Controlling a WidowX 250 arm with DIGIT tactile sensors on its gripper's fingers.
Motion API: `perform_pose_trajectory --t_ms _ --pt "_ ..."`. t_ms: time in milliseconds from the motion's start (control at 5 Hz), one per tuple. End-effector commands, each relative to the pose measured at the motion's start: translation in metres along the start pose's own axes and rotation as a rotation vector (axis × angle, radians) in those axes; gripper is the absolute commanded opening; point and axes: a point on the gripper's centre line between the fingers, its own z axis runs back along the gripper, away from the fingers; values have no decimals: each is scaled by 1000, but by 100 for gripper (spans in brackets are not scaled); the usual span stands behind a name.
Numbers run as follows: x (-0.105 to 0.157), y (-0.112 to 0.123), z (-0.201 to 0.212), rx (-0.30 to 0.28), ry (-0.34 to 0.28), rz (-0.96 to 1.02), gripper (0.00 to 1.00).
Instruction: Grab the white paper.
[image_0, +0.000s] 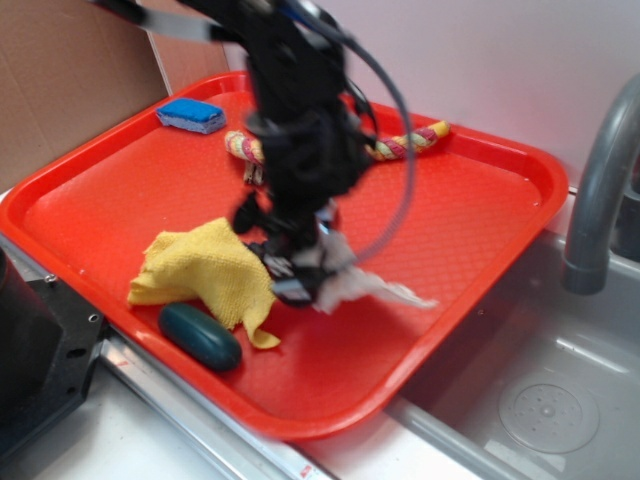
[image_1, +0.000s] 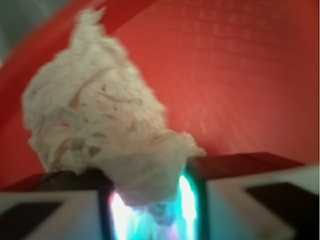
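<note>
A: Where's the white paper (image_1: 100, 125)?
B: Pinched in the gripper (image_0: 298, 272), over the red tray (image_0: 470, 215), at three o'clock from the yellow cloth (image_0: 205, 268) (blurry, though).

The black arm (image_0: 300, 110) reaches steeply down, its fingers (image_0: 290, 262) partly open at the low tip.

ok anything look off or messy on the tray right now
Nothing spilled or broken. The white paper is crumpled and ragged, pinched in the tool with a loose tail trailing over the red tray. The yellow cloth lies rumpled beside it.
</note>
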Motion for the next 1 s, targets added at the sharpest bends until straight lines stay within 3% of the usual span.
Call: perform_pose_trajectory --t_ms 0,200,400,600,800 --pt "-28 1 110 52 76 292 0" --pt "-71 1 161 65 79 542 0" --pt "-108 12 197 132 -8 783 0" --pt "-110 9 209 180 -25 897 0" --pt "-113 1 213 229 34 967 0"
